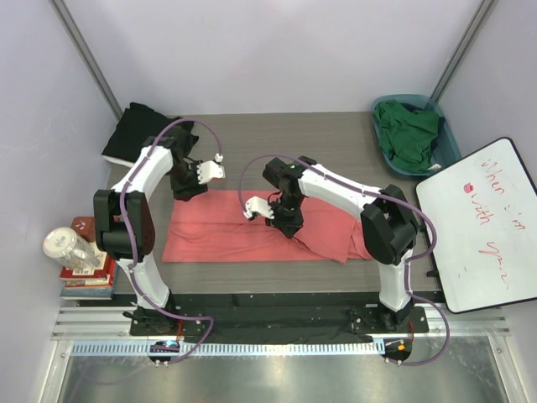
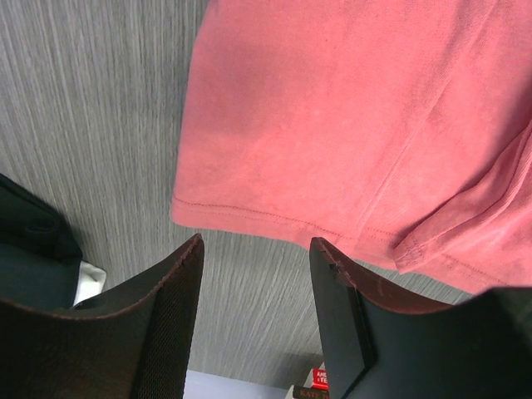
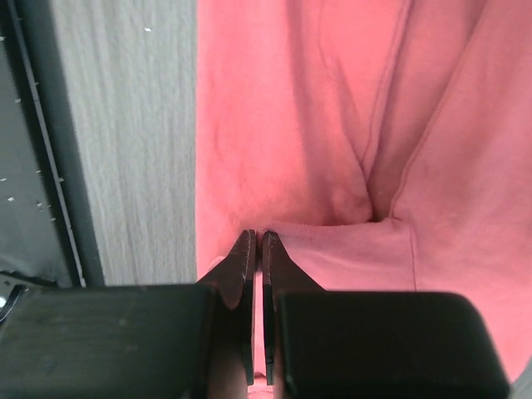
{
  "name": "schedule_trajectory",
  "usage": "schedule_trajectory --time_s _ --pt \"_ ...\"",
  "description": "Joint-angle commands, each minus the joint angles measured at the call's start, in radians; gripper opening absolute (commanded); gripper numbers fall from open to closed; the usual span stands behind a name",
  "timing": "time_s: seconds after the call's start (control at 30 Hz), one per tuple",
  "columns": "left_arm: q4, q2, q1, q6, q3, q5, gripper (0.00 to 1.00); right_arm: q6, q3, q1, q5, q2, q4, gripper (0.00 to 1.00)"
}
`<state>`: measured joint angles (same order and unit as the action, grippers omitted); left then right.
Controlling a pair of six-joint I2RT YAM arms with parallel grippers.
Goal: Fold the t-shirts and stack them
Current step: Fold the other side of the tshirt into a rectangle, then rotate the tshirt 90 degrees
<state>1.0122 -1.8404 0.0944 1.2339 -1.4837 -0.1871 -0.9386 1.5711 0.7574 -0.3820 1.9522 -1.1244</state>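
The coral-pink t-shirt (image 1: 218, 233) lies folded lengthwise across the middle of the table, with its right end bunched. My right gripper (image 1: 288, 222) sits on its middle, and in the right wrist view it (image 3: 258, 235) is shut on a fold of the pink cloth (image 3: 332, 125). My left gripper (image 1: 189, 188) hovers at the shirt's back left corner. In the left wrist view it (image 2: 257, 241) is open and empty over bare table, just short of the shirt's hem (image 2: 349, 125). The black t-shirt (image 1: 138, 130) lies at the back left. The dark green t-shirt (image 1: 409, 133) is in the basket.
The teal basket (image 1: 447, 148) stands at the back right. A whiteboard (image 1: 482, 222) leans at the right edge. A jar (image 1: 69, 248) on stacked books (image 1: 88, 281) stands off the table's left side. A black rail (image 1: 277, 306) runs along the near edge.
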Motion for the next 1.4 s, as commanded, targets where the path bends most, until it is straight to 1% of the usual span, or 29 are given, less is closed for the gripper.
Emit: schedule_trajectory --time_s 0.0,0.13,0.17,0.2,0.27,0.33,0.43,0.53,0.7,0.73,0.8,0.9,0.97,1.0,1.1,1.23,1.37 --pt "0.014 0.006 0.005 -0.004 -0.049 -0.026 0.55 -0.042 0.05 0.006 -0.075 0.039 -0.112 0.02" --pt "0.017 0.006 0.004 0.004 -0.052 -0.02 0.55 -0.057 0.046 0.017 -0.086 0.051 -0.13 0.07" --pt "0.017 0.003 0.004 0.006 -0.053 -0.018 0.55 -0.065 0.049 0.019 -0.089 0.057 -0.138 0.18" --pt "0.019 0.003 0.005 0.007 -0.055 -0.018 0.55 -0.069 0.052 0.02 -0.09 0.059 -0.144 0.26" --pt "0.023 -0.002 0.004 0.01 -0.062 -0.014 0.55 -0.072 0.056 0.02 -0.08 0.056 -0.149 0.38" --pt "0.026 -0.005 0.004 0.012 -0.069 -0.012 0.55 -0.059 0.055 0.016 -0.058 0.041 -0.127 0.4" --pt "0.025 -0.005 0.005 0.015 -0.078 -0.012 0.55 0.015 0.058 -0.029 -0.035 -0.004 -0.062 0.41" --pt "0.037 -0.002 0.005 0.013 -0.095 -0.021 0.55 0.084 0.058 -0.111 0.001 -0.041 0.004 0.41" --pt "0.158 0.001 0.005 0.036 -0.138 -0.066 0.55 0.13 0.041 -0.24 0.097 -0.032 0.06 0.41" --pt "0.216 0.006 0.005 0.047 -0.129 -0.069 0.55 0.132 0.037 -0.259 0.1 -0.029 0.073 0.41" --pt "0.244 0.03 0.005 0.079 -0.098 -0.057 0.56 0.141 0.027 -0.305 0.129 -0.015 0.113 0.4" --pt "0.255 0.065 0.004 0.131 -0.004 -0.016 0.56 0.152 0.017 -0.354 0.15 0.004 0.162 0.39" --pt "0.266 0.079 0.004 0.157 0.048 -0.003 0.56 0.164 0.013 -0.369 0.17 0.031 0.185 0.37" --pt "0.27 0.085 0.004 0.164 0.059 0.001 0.56 0.167 0.009 -0.378 0.178 0.039 0.207 0.34" --pt "0.321 0.093 0.004 0.179 0.066 -0.006 0.57 0.162 0.017 -0.386 0.196 0.077 0.228 0.32" --pt "0.365 0.087 0.005 0.193 0.069 0.011 0.58 0.159 0.035 -0.391 0.198 0.114 0.242 0.31" --pt "0.345 0.081 0.005 0.207 0.12 0.052 0.58 0.161 0.041 -0.391 0.19 0.132 0.248 0.3"
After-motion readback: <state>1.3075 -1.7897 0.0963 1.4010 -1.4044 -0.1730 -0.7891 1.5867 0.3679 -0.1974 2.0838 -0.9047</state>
